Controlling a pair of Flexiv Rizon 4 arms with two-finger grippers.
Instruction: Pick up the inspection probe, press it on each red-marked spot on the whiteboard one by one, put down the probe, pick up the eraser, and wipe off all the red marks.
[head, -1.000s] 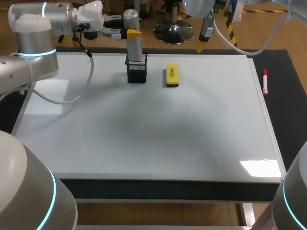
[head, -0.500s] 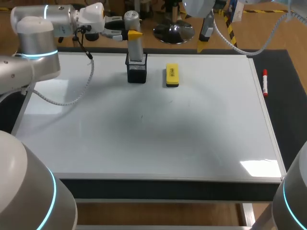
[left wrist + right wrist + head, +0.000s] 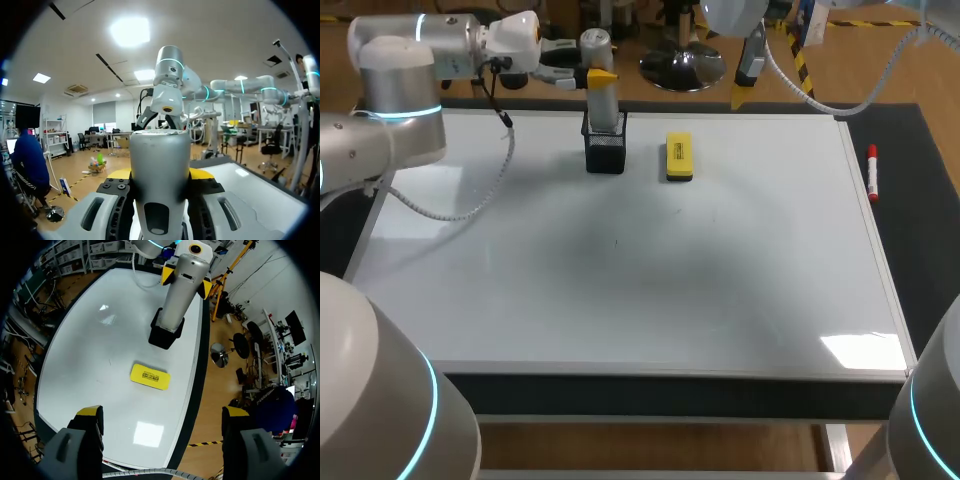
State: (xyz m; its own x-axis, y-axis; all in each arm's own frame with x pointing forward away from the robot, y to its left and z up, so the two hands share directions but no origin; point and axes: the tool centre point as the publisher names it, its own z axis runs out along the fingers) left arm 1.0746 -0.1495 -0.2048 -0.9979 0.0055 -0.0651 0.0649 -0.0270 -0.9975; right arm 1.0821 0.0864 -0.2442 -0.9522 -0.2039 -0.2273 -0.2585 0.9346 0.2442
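Left gripper (image 3: pixel 160 175) has edged in, clamped on inspection probe (image 3: pixel 603 105) in black holder (image 3: pixel 605 152); right gripper (image 3: pixel 162 415) hangs wide open, empty; eraser (image 3: pixel 678 158), marker (image 3: pixel 871 171) nearby.

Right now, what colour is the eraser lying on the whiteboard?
The eraser is yellow; the right wrist view shows it best.

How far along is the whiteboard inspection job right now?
Well along. Left gripper looks closed on the inspection probe, which stands in its holder. No red marks show on the whiteboard; eraser lies untouched. Finishing the putting down, wiping remain.
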